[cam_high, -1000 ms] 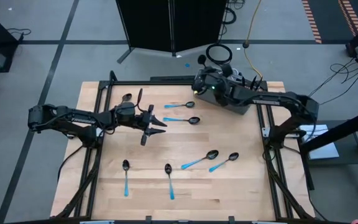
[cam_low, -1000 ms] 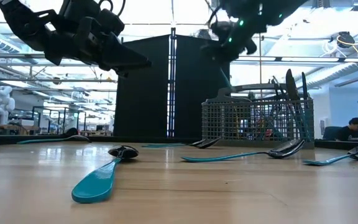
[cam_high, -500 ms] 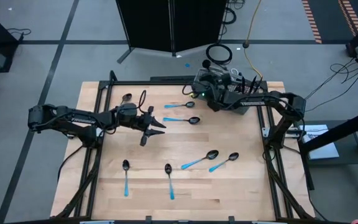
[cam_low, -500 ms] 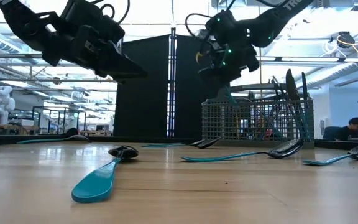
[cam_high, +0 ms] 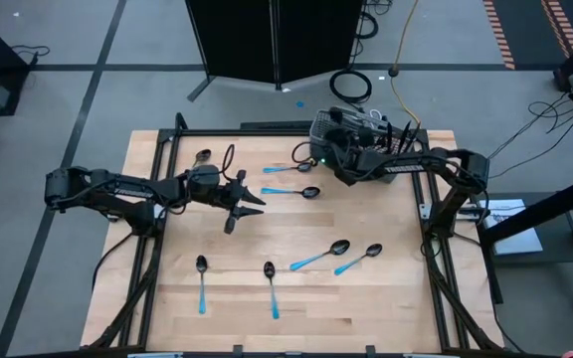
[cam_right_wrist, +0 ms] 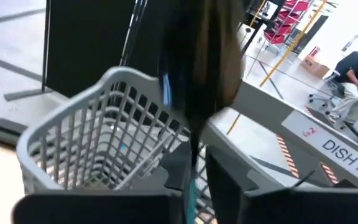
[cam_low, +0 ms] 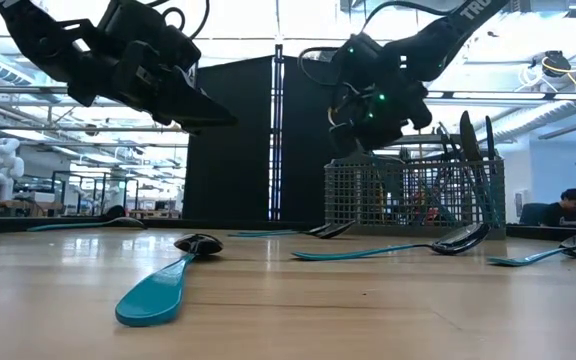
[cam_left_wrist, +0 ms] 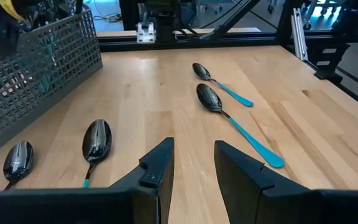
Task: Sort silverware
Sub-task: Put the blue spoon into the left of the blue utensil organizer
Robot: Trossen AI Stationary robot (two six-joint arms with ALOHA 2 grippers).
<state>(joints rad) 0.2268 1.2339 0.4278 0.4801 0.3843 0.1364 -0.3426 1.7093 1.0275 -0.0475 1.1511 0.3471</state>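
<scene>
While right gripper (cam_right_wrist: 194,168) is held over wire-mesh basket (cam_right_wrist: 98,149), spoon (cam_right_wrist: 197,68) is pinched between its fingers, long axis upright, bowl uppermost, handle down toward jaws; left gripper (cam_left_wrist: 191,165) is held spread above table (cam_high: 386,308), two spoons (cam_left_wrist: 229,115) lying ahead, handles angled back and to the right.

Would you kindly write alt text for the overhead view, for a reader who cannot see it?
Two dark robot arms work over a wooden table strewn with blue-handled spoons. The right gripper is at the grey mesh basket in the far right corner, which already holds cutlery. The left gripper hovers open, empty, near the table's middle.
</scene>
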